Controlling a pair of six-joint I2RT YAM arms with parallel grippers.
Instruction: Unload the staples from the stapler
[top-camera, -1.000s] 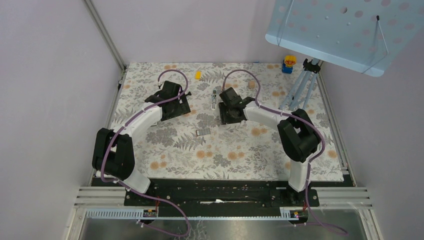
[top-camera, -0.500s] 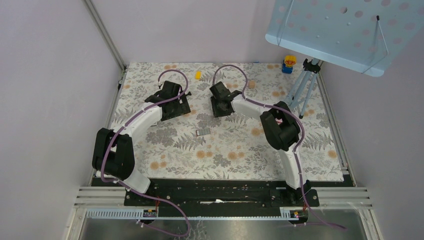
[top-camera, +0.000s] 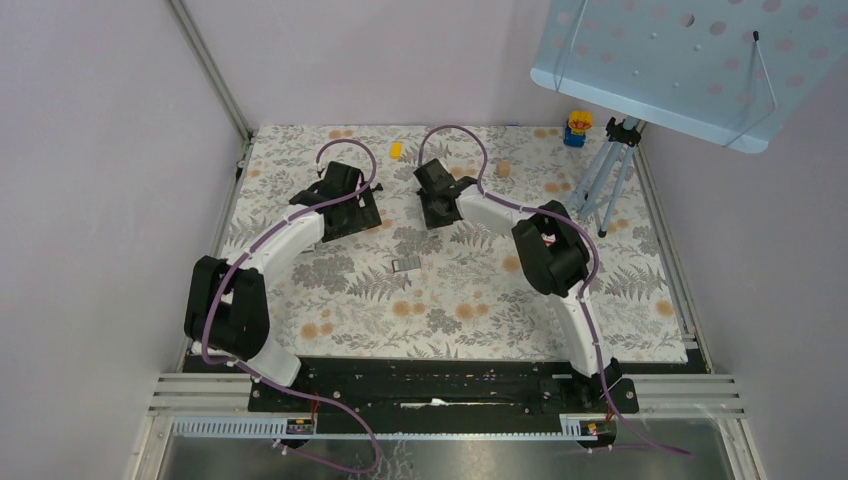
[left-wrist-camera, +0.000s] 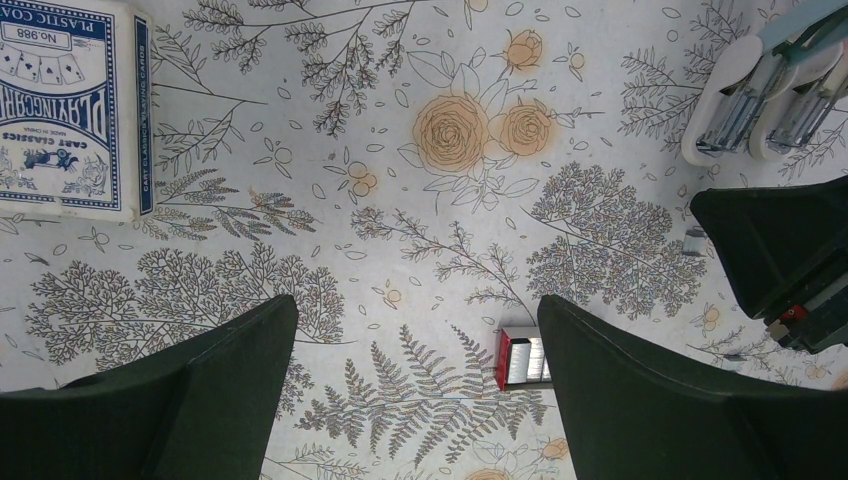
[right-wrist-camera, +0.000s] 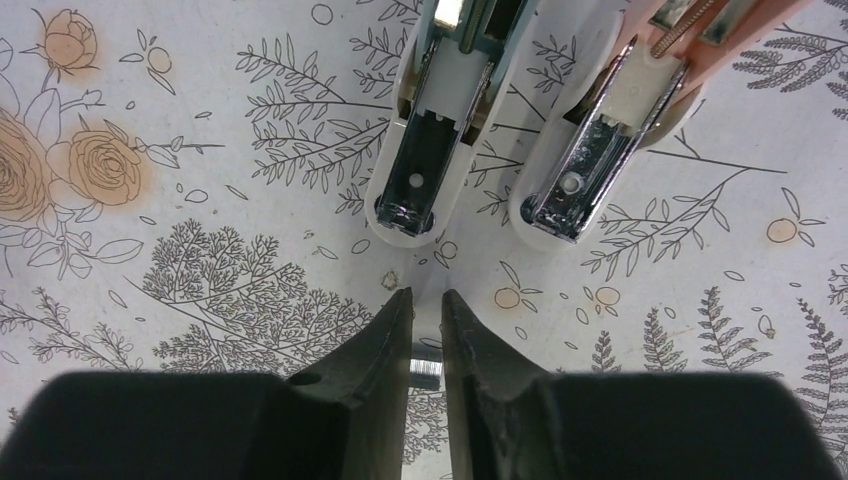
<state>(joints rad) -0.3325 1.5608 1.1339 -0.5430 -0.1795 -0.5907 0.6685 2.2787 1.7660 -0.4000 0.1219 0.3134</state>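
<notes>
Two staplers, one teal-topped and one pink-topped, lie side by side on the flowered cloth just ahead of my right gripper (right-wrist-camera: 427, 293). The fingers are nearly closed, with a short silver strip of staples (right-wrist-camera: 427, 373) caught between them. In the top view the right gripper (top-camera: 432, 205) covers the staplers. The staplers' ends also show in the left wrist view (left-wrist-camera: 745, 95). My left gripper (left-wrist-camera: 415, 305) is open and empty above the cloth, left of the staplers (top-camera: 345, 205).
A red box of staples (left-wrist-camera: 520, 357) lies by the left gripper's right finger and also shows in the top view (top-camera: 405, 265). A blue playing-card box (left-wrist-camera: 70, 110) lies far left. A yellow piece (top-camera: 395, 150), a toy figure (top-camera: 577, 127) and a tripod (top-camera: 600, 180) stand at the back.
My right arm has swung down and to the left, bringing its gripper over the staplers. The left arm has not moved.
</notes>
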